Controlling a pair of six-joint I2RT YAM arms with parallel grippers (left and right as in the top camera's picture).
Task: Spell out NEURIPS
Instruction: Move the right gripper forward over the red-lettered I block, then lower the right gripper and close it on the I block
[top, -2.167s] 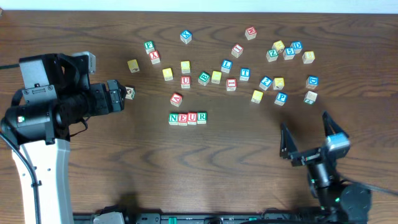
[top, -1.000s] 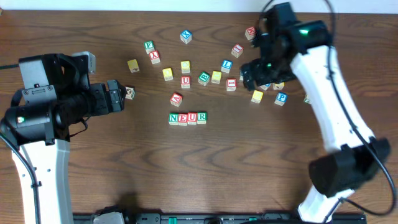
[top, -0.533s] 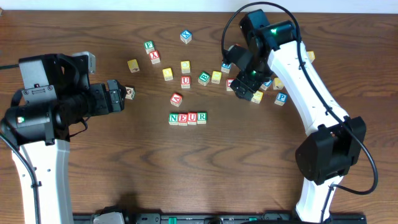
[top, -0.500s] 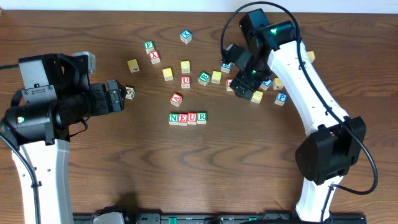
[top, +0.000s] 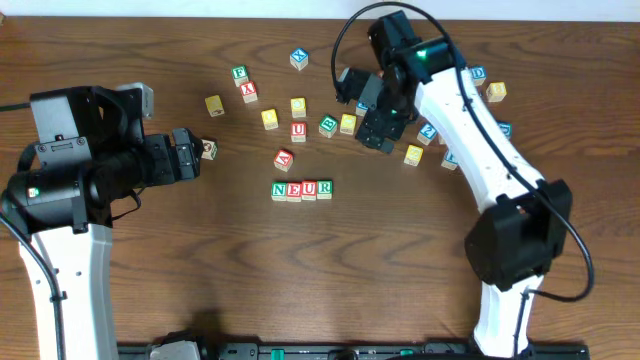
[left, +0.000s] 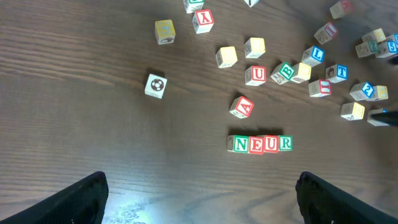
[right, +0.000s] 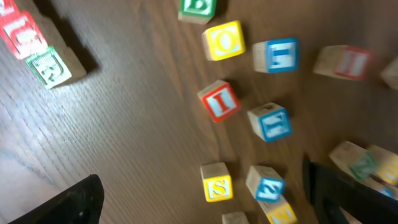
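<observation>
Hovering right fingers spread wide, red I cube seen from the wrist, hidden overhead, left fingers wide

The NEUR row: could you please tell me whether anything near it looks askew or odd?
The NEUR row sits straight. Just above its left end in the overhead view, the red A cube lies turned diagonally to it; nothing looks damaged.

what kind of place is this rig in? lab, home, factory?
Probably a robotics lab bench, not a home: a dark wood-grain tabletop carrying a white-and-black left arm and right arm, with small wooden alphabet cubes scattered and four lined up as NEUR.
</observation>
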